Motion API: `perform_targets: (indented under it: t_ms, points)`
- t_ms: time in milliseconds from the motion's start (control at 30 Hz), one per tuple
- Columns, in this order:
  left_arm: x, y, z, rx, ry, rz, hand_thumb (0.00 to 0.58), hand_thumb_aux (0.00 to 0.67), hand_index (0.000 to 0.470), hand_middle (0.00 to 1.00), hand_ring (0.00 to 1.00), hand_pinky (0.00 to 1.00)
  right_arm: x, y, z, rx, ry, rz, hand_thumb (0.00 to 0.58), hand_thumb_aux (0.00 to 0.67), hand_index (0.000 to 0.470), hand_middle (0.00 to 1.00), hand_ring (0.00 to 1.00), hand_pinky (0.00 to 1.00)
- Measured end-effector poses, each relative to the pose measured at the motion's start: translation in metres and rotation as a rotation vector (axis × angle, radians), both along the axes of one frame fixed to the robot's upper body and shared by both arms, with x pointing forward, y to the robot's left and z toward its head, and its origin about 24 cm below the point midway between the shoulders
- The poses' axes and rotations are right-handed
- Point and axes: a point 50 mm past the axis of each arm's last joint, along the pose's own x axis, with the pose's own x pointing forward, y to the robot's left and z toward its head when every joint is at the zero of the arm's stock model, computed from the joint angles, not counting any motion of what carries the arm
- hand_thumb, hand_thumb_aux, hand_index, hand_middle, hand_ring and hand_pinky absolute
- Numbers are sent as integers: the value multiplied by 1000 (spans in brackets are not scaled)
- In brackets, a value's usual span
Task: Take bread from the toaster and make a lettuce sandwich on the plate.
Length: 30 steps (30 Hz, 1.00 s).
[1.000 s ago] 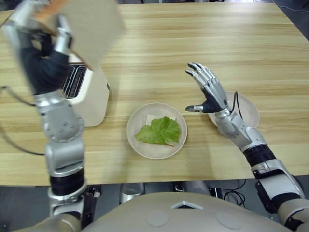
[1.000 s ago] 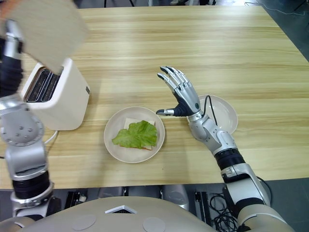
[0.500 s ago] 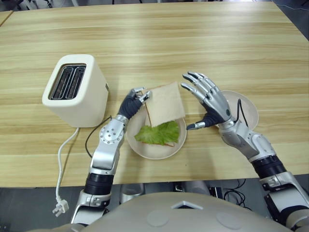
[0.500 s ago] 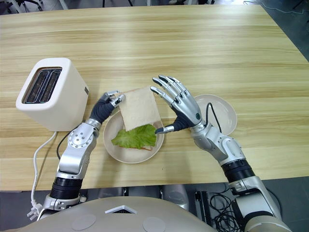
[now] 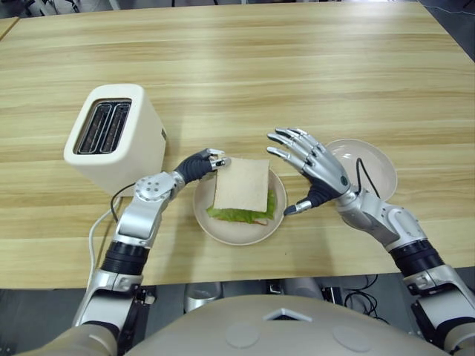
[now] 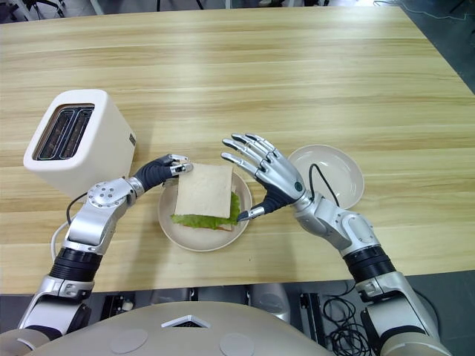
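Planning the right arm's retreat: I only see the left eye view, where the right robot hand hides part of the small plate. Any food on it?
Observer: The right eye view shows more of the small plate's left side; no food there.
Operator: And the right robot hand's thumb, at the sandwich plate's edge for me?
Observer: Here its tip overlaps that plate's rim, beside the lettuce.

1. I find the light bright and even across the table (image 5: 334, 59); it falls from overhead.
2. Shadows are soft and short: a faint one beside the toaster (image 5: 141, 157), another under the plate (image 5: 236, 237) rim.
3. Small highlights sit on the metal of my right hand (image 5: 320, 172).
4. The floor (image 5: 44, 311) below the table's near edge is dim.
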Motion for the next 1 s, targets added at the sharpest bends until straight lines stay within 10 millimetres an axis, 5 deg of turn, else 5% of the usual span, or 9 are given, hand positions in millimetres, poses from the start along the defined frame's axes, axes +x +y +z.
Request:
perform_targets:
  t_ms: [333,767,1000]
  points:
    - [6,-22,-22,4,32,-49,580,670,460,1000,1000,1000,0,6,-10,-97,50,58,0,0,0,0,0,0]
    - [8,-18,-30,41,1,-24,580,670,460,1000,1000,1000,-10,25,-53,-450,273,169,0,0,0,0,0,0]
    - [8,-12,-35,91,-3,-2,580,670,460,1000,1000,1000,-3,35,-60,-469,404,185,0,0,0,0,0,0]
